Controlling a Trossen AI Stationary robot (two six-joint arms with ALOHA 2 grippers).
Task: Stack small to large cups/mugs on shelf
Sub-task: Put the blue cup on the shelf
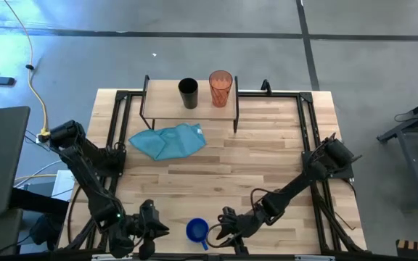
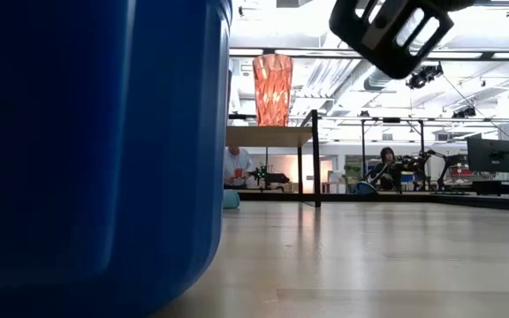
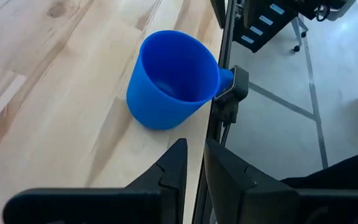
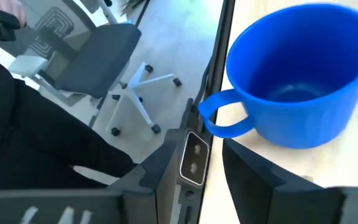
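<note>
The small blue mug [image 1: 197, 230] stands upright on its base at the table's near edge, its handle [image 4: 221, 118] pointing toward that edge. My right gripper [image 1: 222, 229] is open and low, just right of the mug, with its fingers [image 4: 166, 163] short of the handle; I see no touch. My left gripper [image 1: 151, 228] is shut and waits left of the mug [image 3: 169, 81]. The black cup [image 1: 188, 93] and the red-orange tumbler [image 1: 220, 88] stand side by side on the shelf [image 1: 167, 109]. In the low view the mug [image 2: 95, 150] fills the left.
A teal cloth [image 1: 169, 140] lies crumpled on the table in front of the shelf. A black frame [image 1: 307, 123] runs along the table's sides. A small black device [image 3: 232, 93] sits at the near edge beside the mug. Bare wood lies between the mug and the cloth.
</note>
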